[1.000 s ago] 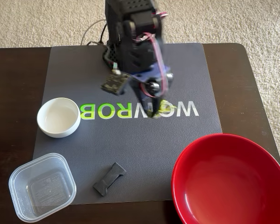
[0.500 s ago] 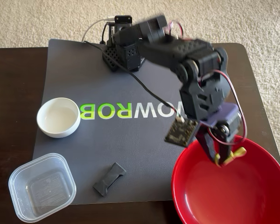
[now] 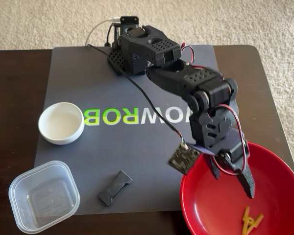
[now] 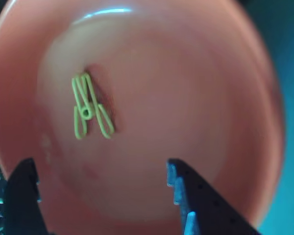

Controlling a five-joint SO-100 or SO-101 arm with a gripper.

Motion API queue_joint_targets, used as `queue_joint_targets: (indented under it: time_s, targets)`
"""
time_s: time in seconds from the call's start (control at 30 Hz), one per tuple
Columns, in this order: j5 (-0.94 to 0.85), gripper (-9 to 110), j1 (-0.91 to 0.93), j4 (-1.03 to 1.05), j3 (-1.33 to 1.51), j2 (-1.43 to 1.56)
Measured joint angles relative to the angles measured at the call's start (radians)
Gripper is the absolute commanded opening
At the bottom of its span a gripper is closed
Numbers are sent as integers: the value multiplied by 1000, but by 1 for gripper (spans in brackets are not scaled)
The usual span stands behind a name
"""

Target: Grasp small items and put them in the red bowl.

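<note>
One clip [image 3: 250, 220] in red bowl [image 3: 206, 205]; three items outside

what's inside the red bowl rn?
Only the yellow-green clip, lying loose on the floor of the red bowl. The open gripper hangs above, empty. In the fixed view the arm covers part of the bowl's upper-left interior.
</note>
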Motion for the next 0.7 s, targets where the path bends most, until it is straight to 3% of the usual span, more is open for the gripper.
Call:
queue_joint_targets:
  time_s: [0.27,0.53,0.7]
  targets:
    - [-195,31,463,75,416,430]
    - [-199,28,850,75,531,336]
    - [-198,27,933,75,531,253]
